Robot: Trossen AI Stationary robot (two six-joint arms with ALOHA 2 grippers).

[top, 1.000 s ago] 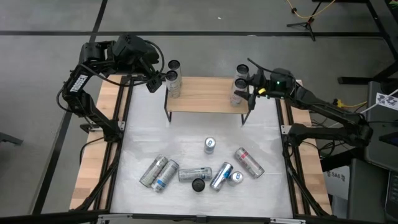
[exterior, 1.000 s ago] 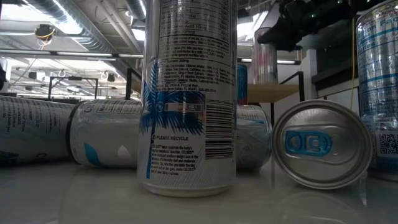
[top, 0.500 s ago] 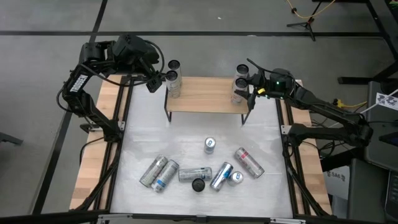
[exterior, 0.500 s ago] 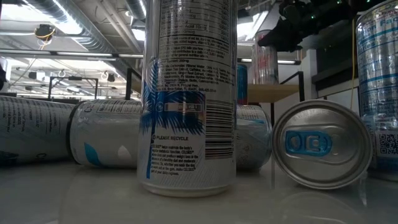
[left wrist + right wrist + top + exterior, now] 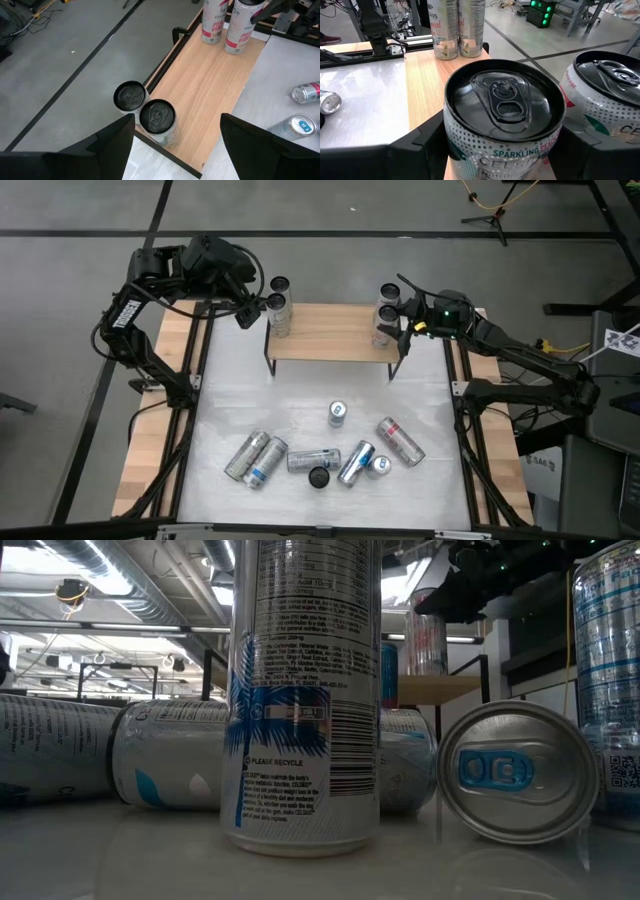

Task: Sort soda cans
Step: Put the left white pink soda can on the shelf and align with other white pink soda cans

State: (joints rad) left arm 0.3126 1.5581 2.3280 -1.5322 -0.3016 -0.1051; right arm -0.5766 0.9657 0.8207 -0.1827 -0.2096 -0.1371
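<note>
Right end effector: at the 3 o'clock end of the wooden shelf, fingers standing to either side of a dark-topped peach can. Whether they press the can or stand just off it cannot be told; I judge it is setting the can down or letting go.

Neighbour can: upright, just beside the straddled can, toward the shelf's edge.

Left end effector: fingers spread wide, empty, hovering at the 9 o'clock end of the shelf over two upright dark-topped cans.

Remaining soda cans: a loose cluster on the table at 6 o'clock of the shelf; most lie on their sides, one stands alone, one shows red marks.

Risk 1: pulling the right end effector away sideways could drag the can into its neighbour; both stand near the shelf end and could tip off.

Risk 2: slim upright cans topple easily; a finger catching the rim on lift-off would do it.

Risk 3: cans lying on the table roll; a poor approach could push one into the others and scatter the cluster.

Risk 4: the left end effector dropping too close may knock its own pair over.
</note>
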